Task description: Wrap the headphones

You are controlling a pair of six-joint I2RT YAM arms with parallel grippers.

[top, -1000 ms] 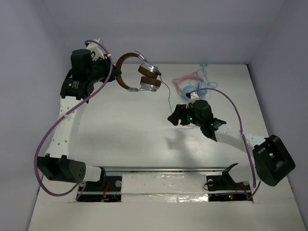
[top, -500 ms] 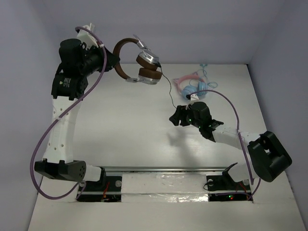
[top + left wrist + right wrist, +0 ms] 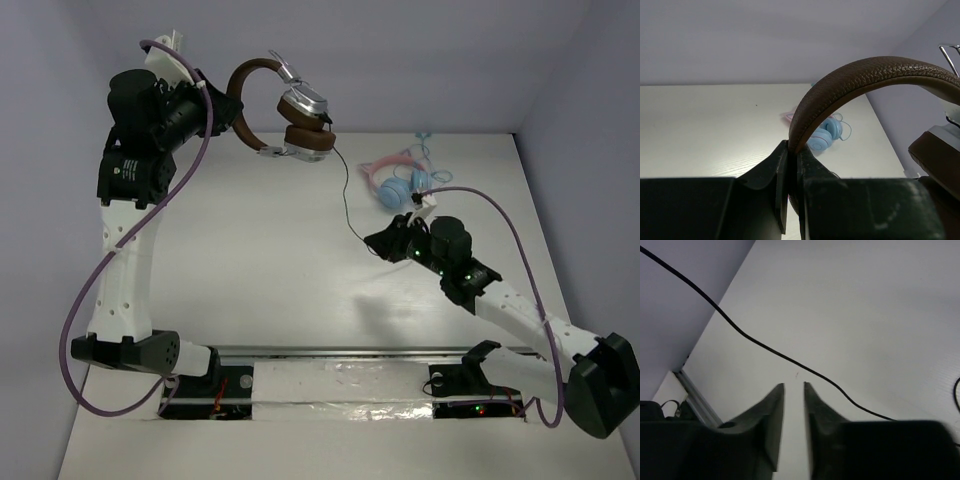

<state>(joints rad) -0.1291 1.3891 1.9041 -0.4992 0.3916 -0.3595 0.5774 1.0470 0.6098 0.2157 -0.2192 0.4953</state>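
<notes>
One item lifted: headphones (image 3: 308,138), held above table (image 3: 250,260), far left.
Left gripper (image 3: 230,108): clamped on brown headband (image 3: 865,75).
Right gripper (image 3: 374,240): jaws narrowly apart, empty; cable (image 3: 755,342) just beyond tips.
Cable end: indiscernible.

Soft, even light from above keeps the white table (image 3: 260,260) evenly bright. A faint, blurred shadow lies under the right arm (image 3: 510,300) (barely grey). Wrist views are dimmer, near foregrounds dark and soft, the headphones (image 3: 865,75) sharp.
</notes>
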